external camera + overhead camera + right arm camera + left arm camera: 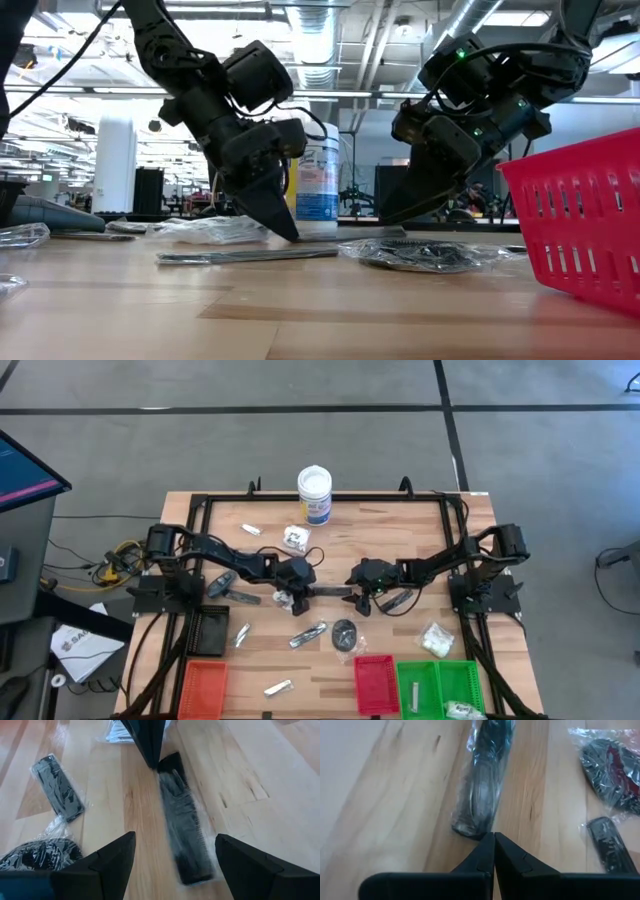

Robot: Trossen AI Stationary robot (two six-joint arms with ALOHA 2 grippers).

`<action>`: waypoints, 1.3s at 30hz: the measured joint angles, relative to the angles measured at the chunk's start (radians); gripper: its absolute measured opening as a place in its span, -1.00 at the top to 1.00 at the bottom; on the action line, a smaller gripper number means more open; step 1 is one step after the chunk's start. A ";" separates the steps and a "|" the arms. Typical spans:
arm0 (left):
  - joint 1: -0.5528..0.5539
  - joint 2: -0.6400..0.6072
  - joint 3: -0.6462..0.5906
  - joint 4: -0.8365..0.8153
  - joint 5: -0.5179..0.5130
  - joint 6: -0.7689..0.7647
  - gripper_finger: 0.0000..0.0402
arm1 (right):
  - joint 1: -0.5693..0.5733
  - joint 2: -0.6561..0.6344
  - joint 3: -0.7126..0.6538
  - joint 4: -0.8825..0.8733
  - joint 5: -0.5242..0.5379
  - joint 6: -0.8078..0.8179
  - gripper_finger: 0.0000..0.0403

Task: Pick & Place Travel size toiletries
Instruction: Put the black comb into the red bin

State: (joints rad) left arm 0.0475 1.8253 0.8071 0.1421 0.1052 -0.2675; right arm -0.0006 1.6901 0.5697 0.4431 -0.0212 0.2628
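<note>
Mid-tabletop (400, 650) on pale wood lies a slim black comb in a slick clear wrapper (182, 827): light, stiff, best pinched across its middle. Right end effector (175, 857) gapes astride it; left end effector (494, 851), closed and empty, touches its end.

Closed left pincer (494, 840) tips touch a wrapped black comb (485, 780).

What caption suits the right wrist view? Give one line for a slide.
Open right gripper straddles a wrapped black comb while the shut left gripper presses its tip at the comb's far end.
</note>
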 joint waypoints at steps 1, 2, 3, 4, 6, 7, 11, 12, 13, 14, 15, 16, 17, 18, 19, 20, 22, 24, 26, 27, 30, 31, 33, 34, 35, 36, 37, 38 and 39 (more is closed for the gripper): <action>0.000 0.003 0.001 0.001 0.005 -0.007 1.00 | 0.000 0.000 0.000 0.000 0.000 0.000 -0.31; 0.000 0.007 0.002 0.003 0.014 -0.016 1.00 | 0.000 0.000 0.000 0.001 0.000 0.000 -0.31; 0.001 0.014 0.006 0.004 0.020 -0.023 1.00 | 0.000 0.000 0.000 0.002 0.000 0.000 -0.31; 0.001 0.018 0.009 0.006 0.026 -0.026 1.00 | 0.000 0.000 0.000 0.002 0.000 0.000 -0.31; 0.000 0.019 0.009 0.006 0.026 -0.026 1.00 | 0.000 0.000 0.000 0.001 0.000 0.000 -0.31; -0.001 0.019 0.009 0.005 0.026 -0.026 1.00 | 0.000 0.000 0.000 0.000 0.000 0.000 -0.31; -0.001 0.019 0.009 0.000 0.025 -0.026 1.00 | -0.004 0.000 0.000 -0.006 0.018 0.006 -0.31; -0.001 0.019 0.009 -0.002 0.025 -0.026 1.00 | -0.008 0.000 0.000 -0.007 0.027 0.017 -0.31; -0.001 0.020 0.009 -0.003 0.025 -0.026 1.00 | -0.015 0.000 0.000 -0.007 0.032 0.028 -0.31; -0.001 0.020 0.009 -0.005 0.025 -0.026 1.00 | -0.022 0.000 0.000 -0.006 0.045 0.041 -0.31; -0.001 0.020 0.008 -0.006 0.025 -0.026 1.00 | -0.031 0.000 0.000 -0.007 0.055 0.054 -0.31; -0.001 0.020 0.008 -0.007 0.025 -0.026 1.00 | -0.039 0.000 0.000 -0.004 0.060 0.067 -0.31; -0.001 0.020 0.008 -0.008 0.025 -0.026 1.00 | -0.047 0.000 0.000 0.002 0.061 0.075 -0.31; -0.001 0.020 0.008 -0.008 0.025 -0.026 1.00 | -0.053 0.000 0.001 0.008 0.059 0.078 -0.31; -0.001 0.020 0.008 -0.009 0.025 -0.025 1.00 | -0.059 0.000 0.001 0.008 0.049 0.078 -0.31; -0.001 0.020 0.008 -0.010 0.025 -0.025 1.00 | -0.062 0.000 0.002 0.005 0.034 0.078 -0.31; -0.001 0.020 0.007 -0.011 0.024 -0.024 1.00 | -0.061 0.000 0.002 -0.011 -0.007 0.058 -0.31; -0.001 0.021 0.007 -0.011 0.023 -0.023 1.00 | -0.057 0.030 0.006 -0.016 -0.050 0.040 -0.31; -0.001 0.021 0.007 -0.011 0.021 -0.023 1.00 | -0.052 0.062 0.013 -0.022 -0.117 0.042 -0.32; -0.001 0.021 0.007 -0.011 0.019 -0.023 1.00 | -0.052 0.086 0.023 -0.006 -0.155 0.054 -0.31; -0.001 0.022 0.008 -0.011 0.016 -0.023 1.00 | -0.049 0.139 0.054 0.001 -0.219 0.112 -0.31; -0.001 0.022 0.008 -0.011 0.015 -0.022 1.00 | -0.050 0.148 0.065 0.000 -0.234 0.120 -0.31; -0.002 0.022 0.008 -0.011 0.013 -0.024 1.00 | -0.050 0.154 0.079 -0.013 -0.244 0.119 -0.30; -0.002 0.022 0.008 -0.012 0.012 -0.024 1.00 | -0.050 0.150 0.086 -0.031 -0.244 0.107 -0.28; -0.002 0.022 0.008 -0.013 0.012 -0.024 1.00 | -0.050 0.149 0.092 -0.046 -0.243 0.092 -0.25; -0.002 0.022 0.008 -0.013 0.011 -0.024 1.00 | -0.050 0.149 0.100 -0.064 -0.242 0.078 -0.21; -0.002 0.022 0.008 -0.013 0.011 -0.024 1.00 | -0.050 0.149 0.106 -0.078 -0.241 0.071 -0.16; -0.002 0.022 0.008 -0.013 0.011 -0.024 1.00 | -0.050 0.150 0.112 -0.093 -0.241 0.068 -0.10; -0.002 0.022 0.008 -0.013 0.010 -0.024 1.00 | -0.052 0.150 0.117 -0.105 -0.240 0.067 -0.02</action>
State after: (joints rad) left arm 0.0456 1.8473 0.8146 0.1291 0.1153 -0.2916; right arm -0.0526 1.8397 0.6865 0.3377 -0.2609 0.3298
